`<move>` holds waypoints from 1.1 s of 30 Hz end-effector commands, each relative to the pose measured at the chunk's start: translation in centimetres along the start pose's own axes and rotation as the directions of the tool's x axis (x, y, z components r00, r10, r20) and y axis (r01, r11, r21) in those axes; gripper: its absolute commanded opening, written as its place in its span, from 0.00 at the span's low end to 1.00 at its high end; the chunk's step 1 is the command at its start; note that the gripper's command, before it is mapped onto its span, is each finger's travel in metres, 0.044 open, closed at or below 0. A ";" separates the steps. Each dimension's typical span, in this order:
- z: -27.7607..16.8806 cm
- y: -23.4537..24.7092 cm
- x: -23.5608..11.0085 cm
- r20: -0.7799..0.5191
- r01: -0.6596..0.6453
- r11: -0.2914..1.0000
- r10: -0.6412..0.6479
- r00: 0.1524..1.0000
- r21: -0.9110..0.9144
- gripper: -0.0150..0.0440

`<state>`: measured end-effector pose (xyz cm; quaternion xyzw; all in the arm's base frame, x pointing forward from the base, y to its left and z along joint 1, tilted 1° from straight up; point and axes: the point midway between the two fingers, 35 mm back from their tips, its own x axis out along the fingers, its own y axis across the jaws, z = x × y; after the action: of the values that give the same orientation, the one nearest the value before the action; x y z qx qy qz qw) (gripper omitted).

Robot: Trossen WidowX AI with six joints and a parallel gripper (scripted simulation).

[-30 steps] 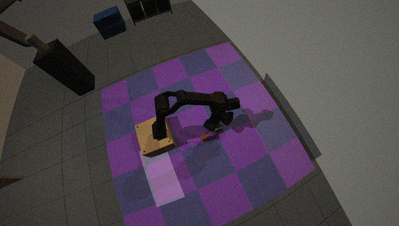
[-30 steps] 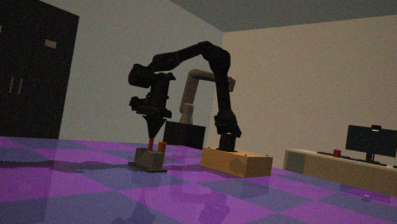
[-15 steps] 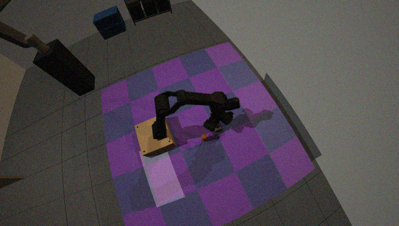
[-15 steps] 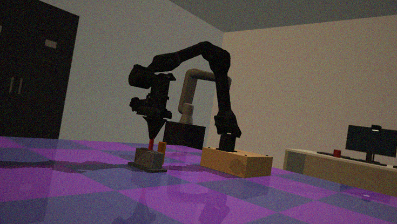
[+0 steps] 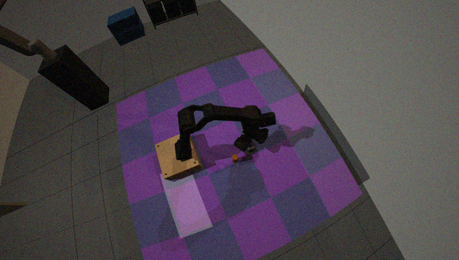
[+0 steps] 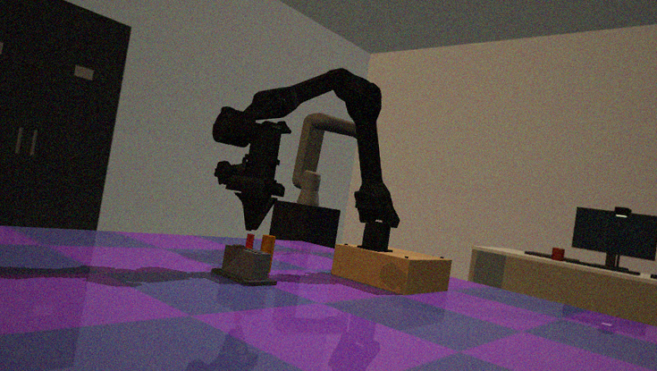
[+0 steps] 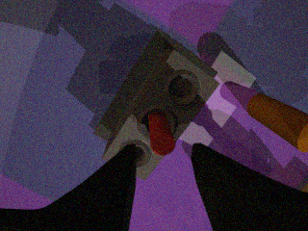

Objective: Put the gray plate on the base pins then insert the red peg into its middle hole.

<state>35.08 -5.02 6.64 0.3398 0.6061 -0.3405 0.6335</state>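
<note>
The gray plate (image 6: 245, 261) (image 7: 208, 88) sits flat, as far as I can see, on the dark base (image 6: 262, 283) (image 7: 166, 39); whether the pins fill its outer holes is too dark to tell. The red peg (image 6: 249, 240) (image 7: 161, 135) stands in the plate's middle hole, and its upper part sticks out above the plate. My gripper (image 6: 252, 229) (image 7: 165, 152) is partly open and holds nothing. Its fingertips are just above the peg, one on each side of its top in the wrist view. In the top view the arm hides most of the plate and the peg.
An orange cylinder (image 5: 234, 158) (image 6: 268, 246) (image 7: 279, 119) stands upright close beside the plate, on the side toward the arm's mount. The arm is mounted on a wooden block (image 5: 174, 167) (image 6: 372, 270). A bright light patch (image 5: 190, 209) lies on the checkered surface.
</note>
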 end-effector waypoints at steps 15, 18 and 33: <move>0.0 -0.1 -0.7 0.000 -0.005 1.000 0.005 1.000 -0.001 0.51; 0.0 -0.1 -0.9 0.000 -0.005 1.000 0.005 1.000 -0.001 0.51; 0.0 -0.4 -2.0 0.000 -0.004 1.000 0.004 1.000 -0.001 0.51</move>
<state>34.67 -5.22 8.33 0.3412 0.6050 -0.3416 0.6331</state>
